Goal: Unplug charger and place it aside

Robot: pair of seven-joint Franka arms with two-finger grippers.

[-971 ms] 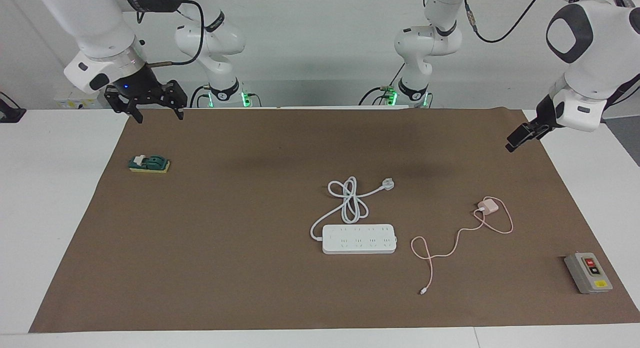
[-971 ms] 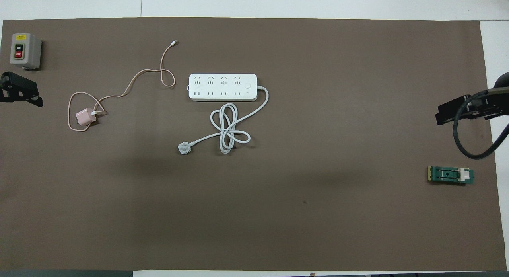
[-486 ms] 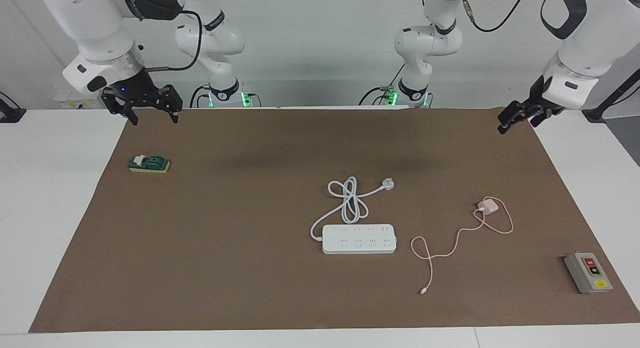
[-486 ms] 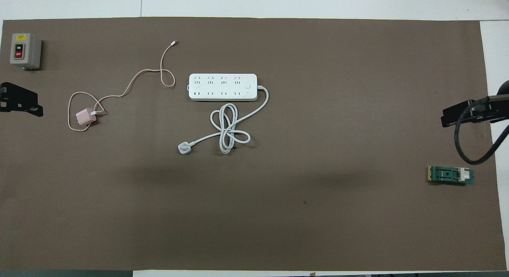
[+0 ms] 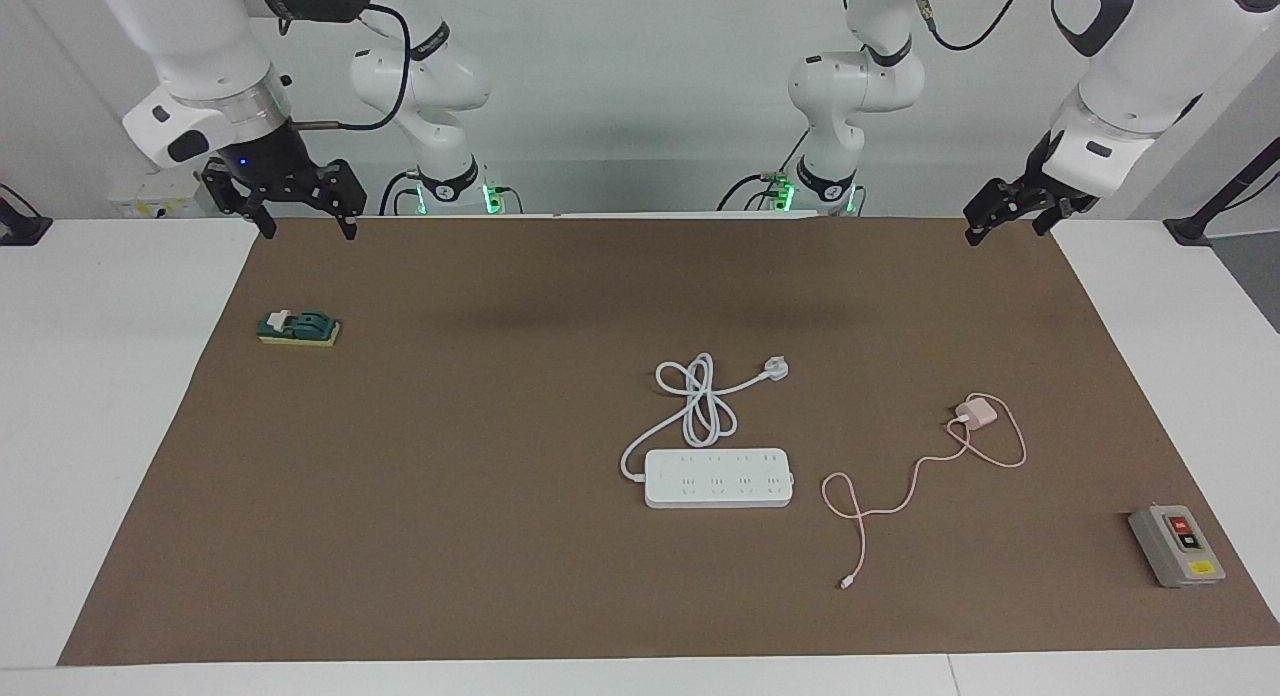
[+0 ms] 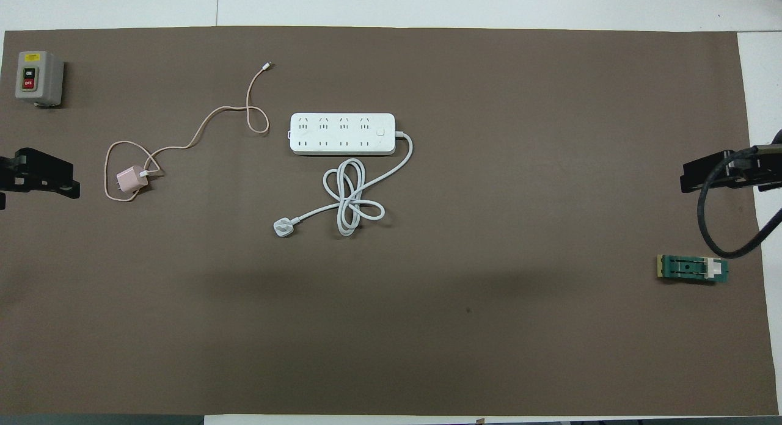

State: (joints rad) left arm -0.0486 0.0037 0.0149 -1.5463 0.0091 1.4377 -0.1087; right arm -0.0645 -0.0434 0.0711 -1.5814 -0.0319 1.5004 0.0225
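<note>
Lying unplugged on the brown mat (image 5: 450, 496), the charger (image 5: 975, 413) sits toward the left arm's end, well apart from the power strip (image 5: 719, 477), prongs pointing away from it. Its cable (image 5: 905, 496) trails toward the strip. Left gripper (image 5: 1005, 219) and right gripper (image 5: 305, 214) hang spread wide, holding nothing.

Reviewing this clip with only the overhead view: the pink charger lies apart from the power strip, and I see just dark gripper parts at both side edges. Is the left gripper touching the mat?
Observer: No. The facing view shows the left gripper raised in the air over the corner of the mat at the left arm's end, touching nothing.
Operator: Are its fingers open?
Observer: Yes, open and empty. The charger lies unheld on the mat.
Operator: And the right gripper?
Observer: The right gripper is also raised, open and empty, over the mat's corner at the right arm's end.
</note>
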